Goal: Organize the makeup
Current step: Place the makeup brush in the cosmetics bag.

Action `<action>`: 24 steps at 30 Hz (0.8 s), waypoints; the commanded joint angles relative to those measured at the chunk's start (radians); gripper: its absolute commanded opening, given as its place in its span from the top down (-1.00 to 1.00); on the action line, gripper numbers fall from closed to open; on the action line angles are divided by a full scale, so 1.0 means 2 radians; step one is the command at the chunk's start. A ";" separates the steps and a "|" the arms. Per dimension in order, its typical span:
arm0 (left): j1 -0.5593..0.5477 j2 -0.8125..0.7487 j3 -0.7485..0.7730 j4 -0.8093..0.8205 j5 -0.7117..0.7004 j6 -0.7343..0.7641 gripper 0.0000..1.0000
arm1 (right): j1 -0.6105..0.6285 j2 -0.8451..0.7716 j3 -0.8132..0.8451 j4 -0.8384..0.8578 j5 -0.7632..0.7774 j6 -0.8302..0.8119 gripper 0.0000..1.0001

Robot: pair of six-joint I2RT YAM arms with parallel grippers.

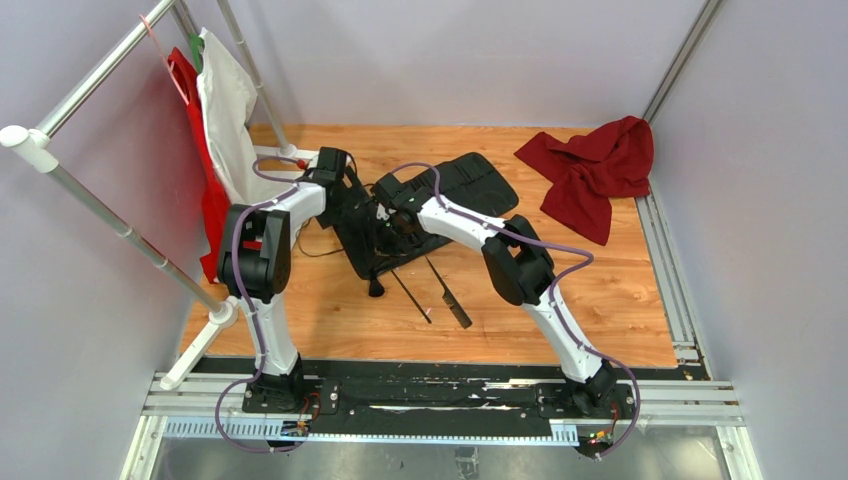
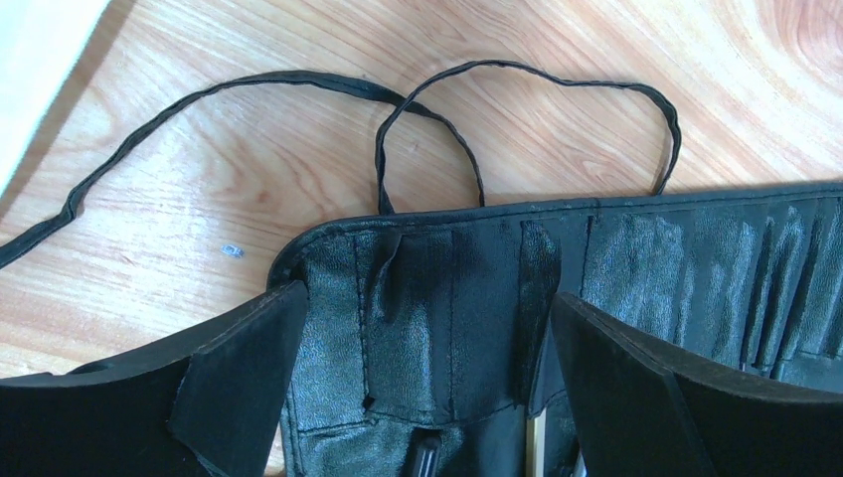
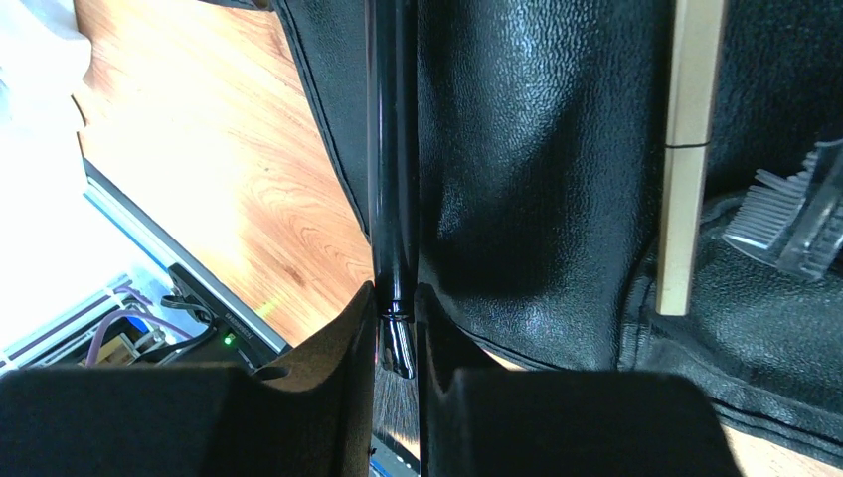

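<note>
Centre frame, the right fingers point(image 3: 318, 397) pinch a black brush point(image 3: 392, 149) over the fabric case point(image 3: 537, 149) (likely aiming for a slot); the left fingers point(image 2: 239, 378) are spread wide, apparently steadying it

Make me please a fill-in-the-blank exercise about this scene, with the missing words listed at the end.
1. The right gripper is shut on a slim brush whose handle is ____.
2. The jaws of the left gripper stand ____ above the roll-up case.
3. The crumpled cloth in the far right corner of the table is ____.

Missing words: black; open; red.
</note>
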 commanded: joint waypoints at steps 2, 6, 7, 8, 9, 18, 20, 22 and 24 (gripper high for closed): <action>-0.018 0.015 -0.021 -0.059 0.053 -0.020 -0.96 | -0.008 -0.014 0.009 -0.012 -0.013 -0.006 0.99; -0.020 0.013 -0.020 -0.059 0.053 -0.021 -0.96 | -0.008 -0.014 0.009 -0.017 -0.014 -0.009 0.99; -0.020 0.012 -0.020 -0.059 0.053 -0.021 -0.96 | -0.009 -0.015 0.008 -0.018 -0.015 -0.009 0.99; -0.020 0.012 -0.019 -0.059 0.053 -0.021 -0.96 | -0.008 -0.015 0.007 -0.018 -0.015 -0.009 0.99; -0.021 0.012 -0.020 -0.059 0.053 -0.021 -0.96 | -0.008 -0.016 0.004 -0.018 -0.016 -0.009 0.99; -0.022 0.012 -0.020 -0.058 0.055 -0.022 -0.96 | -0.008 -0.017 -0.003 -0.018 -0.016 -0.010 0.99; -0.022 0.012 -0.019 -0.058 0.054 -0.020 -0.96 | -0.008 -0.015 -0.002 -0.019 -0.016 -0.009 0.99; -0.022 0.012 -0.019 -0.058 0.054 -0.020 -0.96 | -0.008 -0.014 -0.001 -0.020 -0.017 -0.009 0.99; -0.022 0.012 -0.018 -0.058 0.055 -0.021 -0.96 | -0.008 -0.013 -0.001 -0.020 -0.017 -0.009 0.99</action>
